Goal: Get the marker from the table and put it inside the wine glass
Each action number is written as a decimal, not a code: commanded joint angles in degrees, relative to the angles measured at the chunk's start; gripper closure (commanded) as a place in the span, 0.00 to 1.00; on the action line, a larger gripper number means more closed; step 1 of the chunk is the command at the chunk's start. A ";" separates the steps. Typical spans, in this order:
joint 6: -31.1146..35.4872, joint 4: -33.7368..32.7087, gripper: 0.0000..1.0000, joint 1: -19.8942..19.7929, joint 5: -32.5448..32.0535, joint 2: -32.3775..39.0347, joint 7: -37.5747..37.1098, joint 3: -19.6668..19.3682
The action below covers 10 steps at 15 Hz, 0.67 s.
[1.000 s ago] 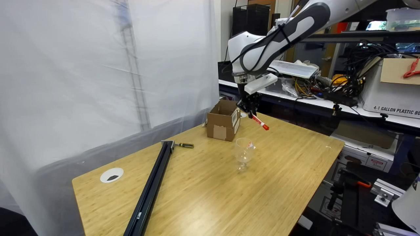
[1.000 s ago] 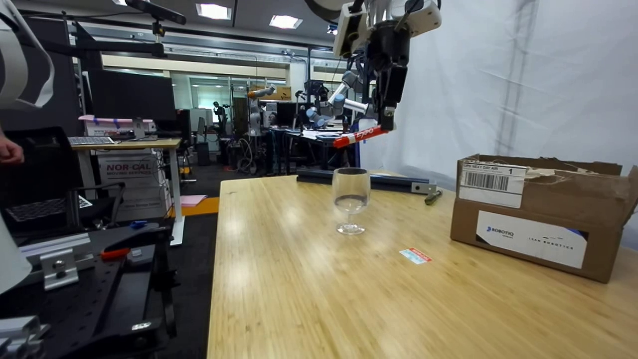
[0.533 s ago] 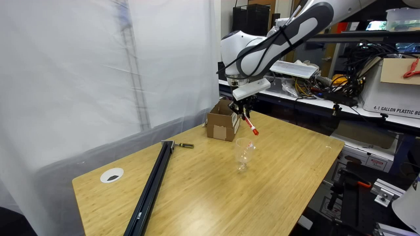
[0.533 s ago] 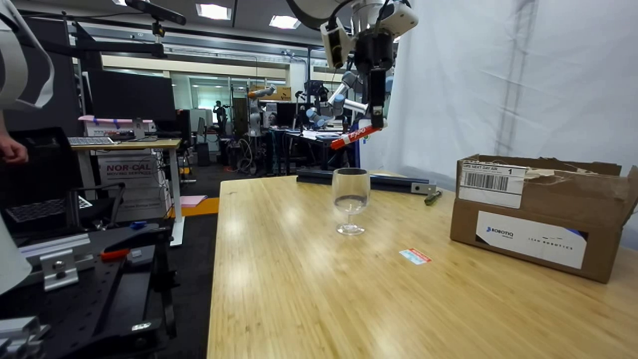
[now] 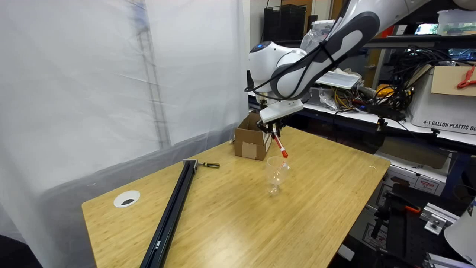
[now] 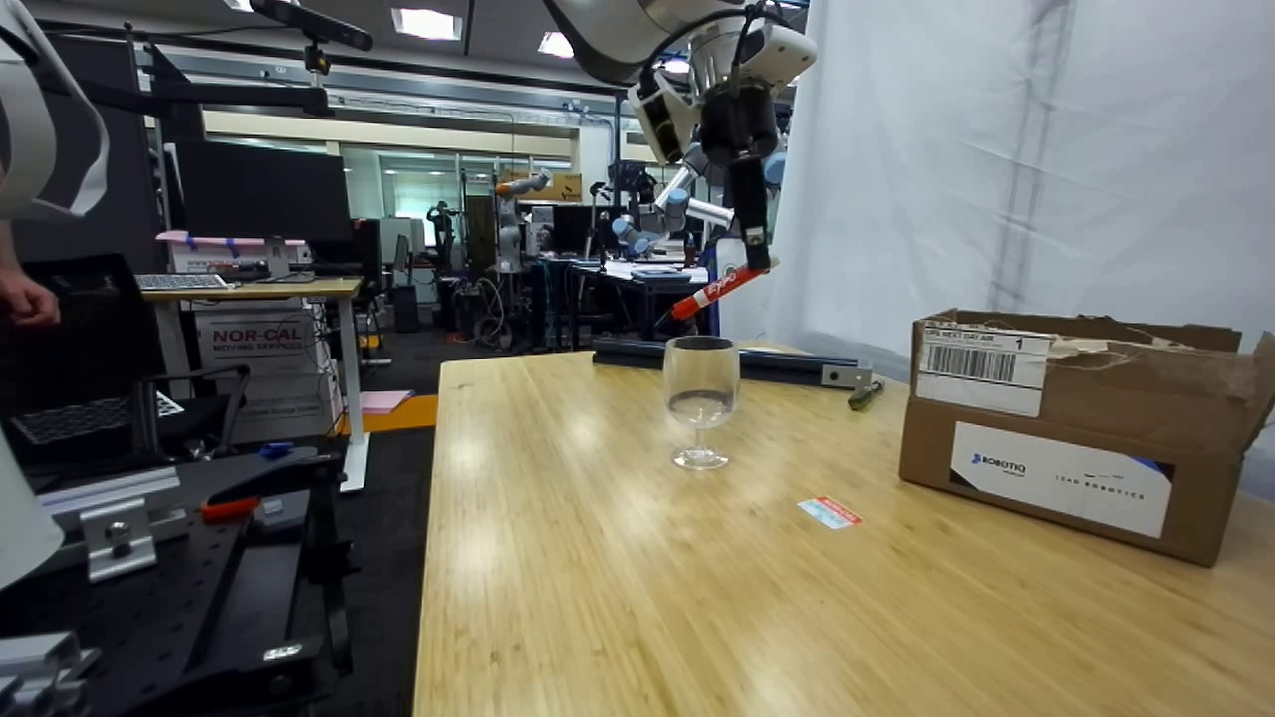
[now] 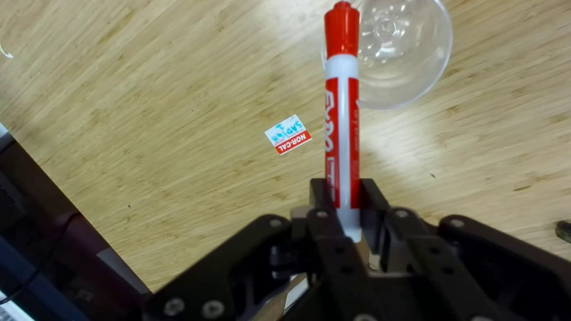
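Observation:
The red and white marker is held in the air, tilted, in both exterior views (image 5: 279, 144) (image 6: 719, 290). My gripper (image 7: 341, 191) is shut on its white end, with one finger on each side. Its red cap points away and down. The clear wine glass stands upright on the tan table (image 6: 598, 578) in both exterior views (image 5: 275, 171) (image 6: 701, 378). In an exterior view the cap is just above the glass rim's height, apart from it. In the wrist view the marker (image 7: 342, 102) overlaps the left side of the glass (image 7: 408, 58). My gripper (image 6: 759, 264) is above and beside the glass.
An open cardboard box (image 6: 1056, 398) stands on the table near the curtain side. A long black rod (image 5: 171, 212) and a screwdriver (image 5: 211, 165) lie farther along the table. A small red and white sticker (image 7: 289, 134) lies between the glass and the box.
My gripper has moved left in both exterior views with the marker held. It has come lower over the last half second. The marker now tilts more steeply, its cap nearer the glass rim.

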<state>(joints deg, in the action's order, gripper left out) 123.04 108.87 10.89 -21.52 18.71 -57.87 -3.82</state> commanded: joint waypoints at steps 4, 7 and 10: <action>2.61 0.73 0.95 1.04 -4.84 1.37 -5.61 -0.01; 2.91 0.65 0.95 1.47 -5.80 2.02 -6.95 -0.03; 3.90 0.75 0.95 1.79 -6.96 2.22 -8.44 -0.20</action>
<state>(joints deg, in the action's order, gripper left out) 125.32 109.36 12.28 -26.28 21.17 -63.98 -3.69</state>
